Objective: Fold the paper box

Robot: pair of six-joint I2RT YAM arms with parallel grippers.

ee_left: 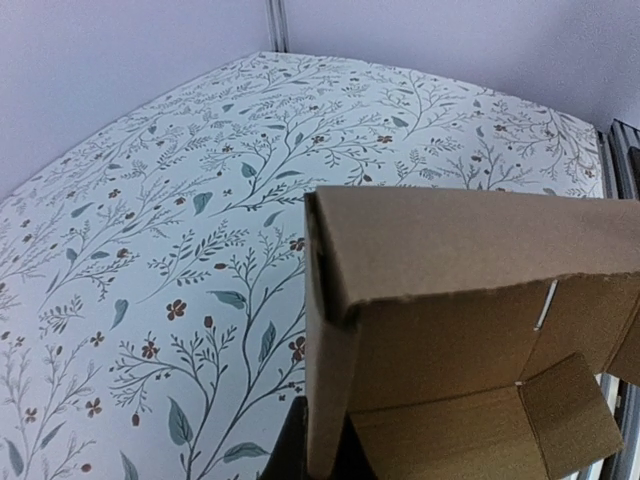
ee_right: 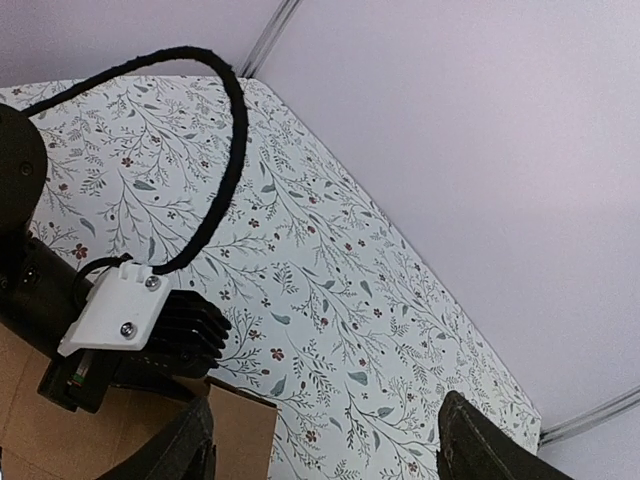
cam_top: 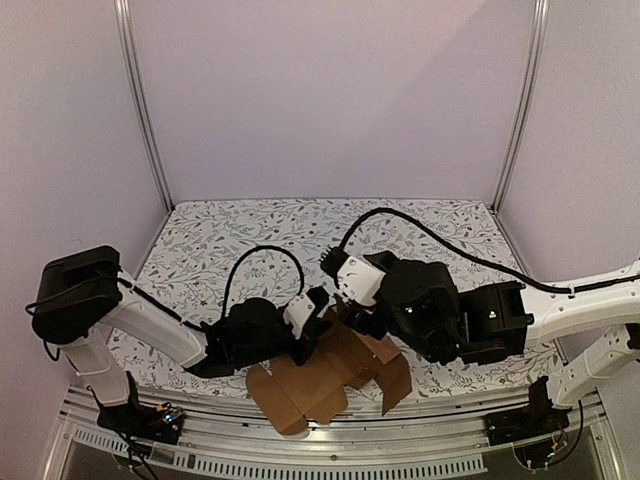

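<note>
Table (cam_top: 240,240) under a leaf-print cloth, pale walls (cam_top: 330,100) round it. Paper box (cam_top: 325,385): brown, half opened out, flaps sticking out, lying at the table's near edge between the two arms. Left gripper (cam_top: 306,342) is clamped tight on one upright cardboard wall of the box; the wrist view shows a dark finger (ee_left: 298,450) pressed against that wall. Right gripper (ee_right: 325,405) hangs just past the box's far corner, fingers spread wide, holding nothing, and I see it touching nothing.
</note>
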